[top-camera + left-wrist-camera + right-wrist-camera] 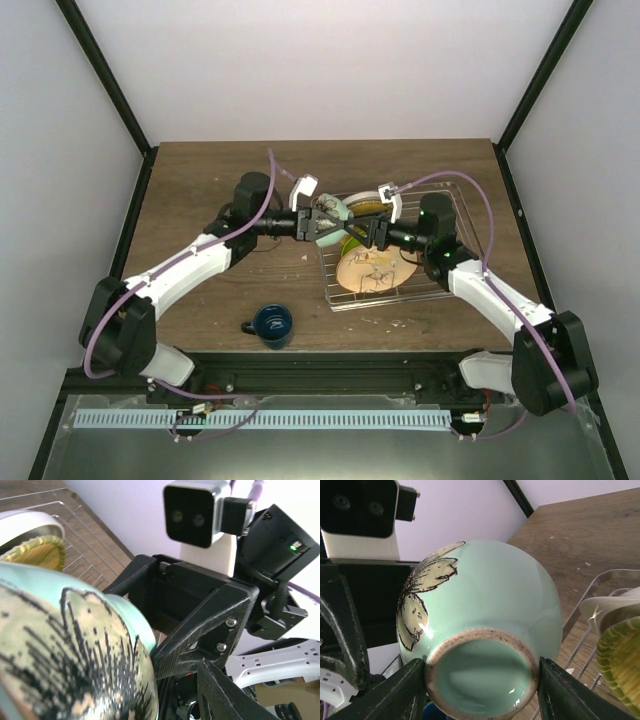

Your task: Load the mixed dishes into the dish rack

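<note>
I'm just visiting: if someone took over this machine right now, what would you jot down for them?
Right claw: shut on the mint bowl by its foot, over the left edge of the dish rack.
Left claw: beside the bowl; grip unclear.
Done: tan plate, lime green plate and yellow plate in the rack.
To do: bowl, plus dark blue mug on the table.

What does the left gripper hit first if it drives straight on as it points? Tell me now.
The left gripper would meet the right gripper's fingers first, close ahead; whether they touch is unclear. The right gripper clamps the mint bowl's foot.
</note>
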Motion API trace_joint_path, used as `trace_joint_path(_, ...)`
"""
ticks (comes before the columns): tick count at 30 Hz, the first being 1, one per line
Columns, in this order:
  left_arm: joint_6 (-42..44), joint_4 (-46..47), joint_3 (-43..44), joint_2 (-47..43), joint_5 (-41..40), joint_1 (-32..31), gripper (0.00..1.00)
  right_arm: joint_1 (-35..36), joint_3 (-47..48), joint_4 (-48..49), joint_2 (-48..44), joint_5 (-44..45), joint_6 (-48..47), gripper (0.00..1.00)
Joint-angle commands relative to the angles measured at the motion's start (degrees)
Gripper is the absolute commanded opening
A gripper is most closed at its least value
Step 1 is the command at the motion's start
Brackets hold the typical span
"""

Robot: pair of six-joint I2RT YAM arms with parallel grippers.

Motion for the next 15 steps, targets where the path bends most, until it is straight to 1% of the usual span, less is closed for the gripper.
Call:
trace_joint_path(1,4.5,-5.6,0.2,-2.6,-1.5,1.3,0.41,0.4,3.7,-2.8,-2.5,6.3,-2.7,0.48)
trace_joint_path(8,4.6,-5.8,-1.3,-3.4,-1.3,3.3,0.42,-0.4,4.1,-3.3,-2.5,6.9,-2.7,0.47)
trace_joint_path(15,4.8,-6.1,-2.5,-4.0,-1.5,4.5,0.42,-0.9,5.8,-5.5,-3.1,9.3,-3.9,0.47)
